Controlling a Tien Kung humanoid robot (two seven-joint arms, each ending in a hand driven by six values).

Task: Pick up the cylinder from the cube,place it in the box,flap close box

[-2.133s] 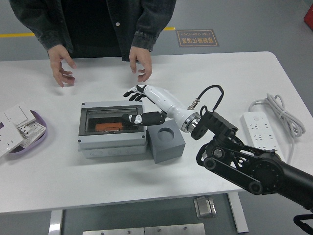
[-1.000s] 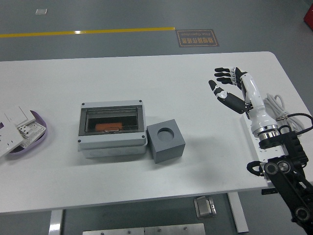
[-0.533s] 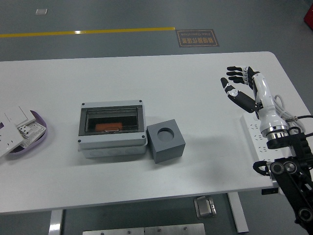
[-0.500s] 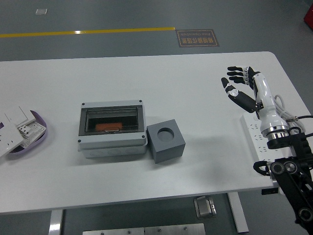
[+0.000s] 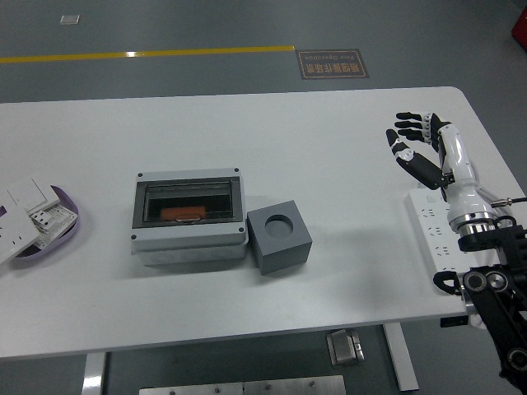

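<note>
The grey box [image 5: 190,218] stands left of centre with its clear flap shut. The orange cylinder [image 5: 183,213] lies inside it, under the flap. The grey cube [image 5: 279,239] with an empty round hole on top touches the box's right side. My right hand [image 5: 414,140] is raised over the table's right side, far from the box, fingers spread and holding nothing. My left arm is out of view.
A white power strip [image 5: 438,233] lies at the right edge under my right arm. A purple dish with white switch parts [image 5: 37,218] sits at the left edge. No person is in view.
My right hand has left the box and drawn back to the right edge of the table. The person who stood at the far side is gone.
</note>
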